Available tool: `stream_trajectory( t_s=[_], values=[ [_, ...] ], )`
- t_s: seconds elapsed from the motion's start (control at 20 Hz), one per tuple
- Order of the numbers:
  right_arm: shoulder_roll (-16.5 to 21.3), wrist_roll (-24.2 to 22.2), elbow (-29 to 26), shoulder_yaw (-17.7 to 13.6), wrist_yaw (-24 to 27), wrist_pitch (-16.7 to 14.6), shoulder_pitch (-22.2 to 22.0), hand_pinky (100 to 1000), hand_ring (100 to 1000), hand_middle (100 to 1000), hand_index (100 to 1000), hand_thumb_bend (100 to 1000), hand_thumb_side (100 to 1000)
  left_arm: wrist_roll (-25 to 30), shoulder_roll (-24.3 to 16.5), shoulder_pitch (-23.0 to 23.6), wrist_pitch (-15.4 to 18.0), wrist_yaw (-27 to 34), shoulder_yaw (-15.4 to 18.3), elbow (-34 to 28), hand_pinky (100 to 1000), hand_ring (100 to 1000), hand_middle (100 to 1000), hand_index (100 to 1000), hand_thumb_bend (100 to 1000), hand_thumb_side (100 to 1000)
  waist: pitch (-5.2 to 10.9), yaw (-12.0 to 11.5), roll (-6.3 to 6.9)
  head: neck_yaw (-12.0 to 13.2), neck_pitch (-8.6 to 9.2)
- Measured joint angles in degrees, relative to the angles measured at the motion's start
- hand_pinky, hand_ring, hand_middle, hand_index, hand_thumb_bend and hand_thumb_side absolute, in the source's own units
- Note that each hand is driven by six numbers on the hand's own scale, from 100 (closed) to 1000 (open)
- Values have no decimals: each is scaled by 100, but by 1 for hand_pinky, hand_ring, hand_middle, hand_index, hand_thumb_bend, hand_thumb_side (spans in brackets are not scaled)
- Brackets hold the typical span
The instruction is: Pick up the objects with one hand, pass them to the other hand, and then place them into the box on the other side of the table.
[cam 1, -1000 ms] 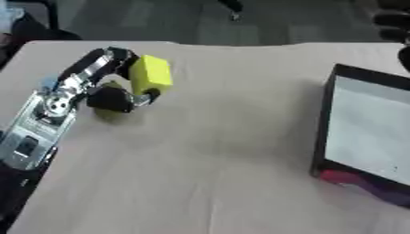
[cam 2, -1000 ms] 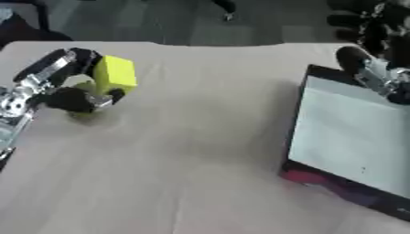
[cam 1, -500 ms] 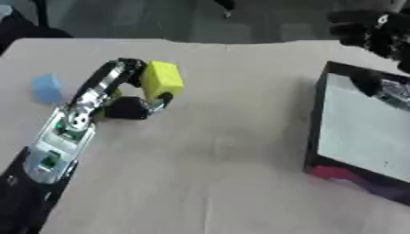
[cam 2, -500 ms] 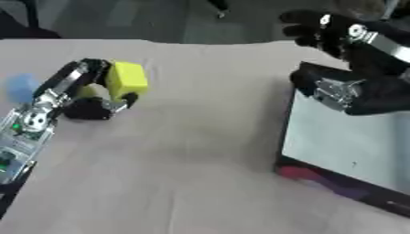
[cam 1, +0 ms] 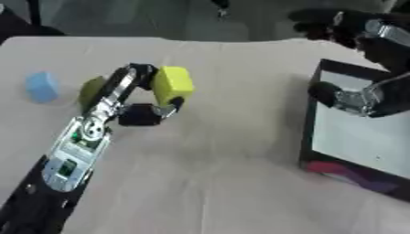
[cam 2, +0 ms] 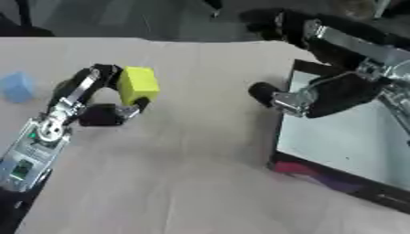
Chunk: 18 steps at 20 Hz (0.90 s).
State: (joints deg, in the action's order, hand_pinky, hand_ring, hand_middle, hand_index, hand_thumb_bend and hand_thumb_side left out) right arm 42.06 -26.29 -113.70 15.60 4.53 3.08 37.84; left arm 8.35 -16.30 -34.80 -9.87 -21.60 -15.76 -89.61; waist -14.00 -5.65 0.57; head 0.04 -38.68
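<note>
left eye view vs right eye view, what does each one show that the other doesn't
Only the left eye view shows more than a sliver of an olive-green object behind the left hand.

Only the right eye view shows most of the right hand, open, reaching past the box's near-left edge toward the table's middle.

Both show the left hand curled round the yellow block, the blue object at the far left on the tan table, and the black-rimmed box on the right.

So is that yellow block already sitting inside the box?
No, the yellow block is pinched in the left hand over the table's left side, well apart from the box on the right.
</note>
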Motion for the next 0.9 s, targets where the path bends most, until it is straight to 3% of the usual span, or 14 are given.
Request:
stream_trajectory(
  t_s=[0.35, 0.9],
  values=[
    [-110, -158, 37, 252, -149, 158, 312, 980, 1000, 997, 971, 293, 347, 57, 164, 0, 106, -113, -97, -139, 719, 581, 435, 498, 100, 233, 6, -48, -43, -58, -4],
    [-387, -244, 628, 623, -419, 164, 717, 966, 1000, 957, 921, 307, 288, 76, 458, -71, 219, -224, -263, -236, 715, 572, 428, 492, 100, 248, 10, -108, -43, -139, -54]
  ],
)
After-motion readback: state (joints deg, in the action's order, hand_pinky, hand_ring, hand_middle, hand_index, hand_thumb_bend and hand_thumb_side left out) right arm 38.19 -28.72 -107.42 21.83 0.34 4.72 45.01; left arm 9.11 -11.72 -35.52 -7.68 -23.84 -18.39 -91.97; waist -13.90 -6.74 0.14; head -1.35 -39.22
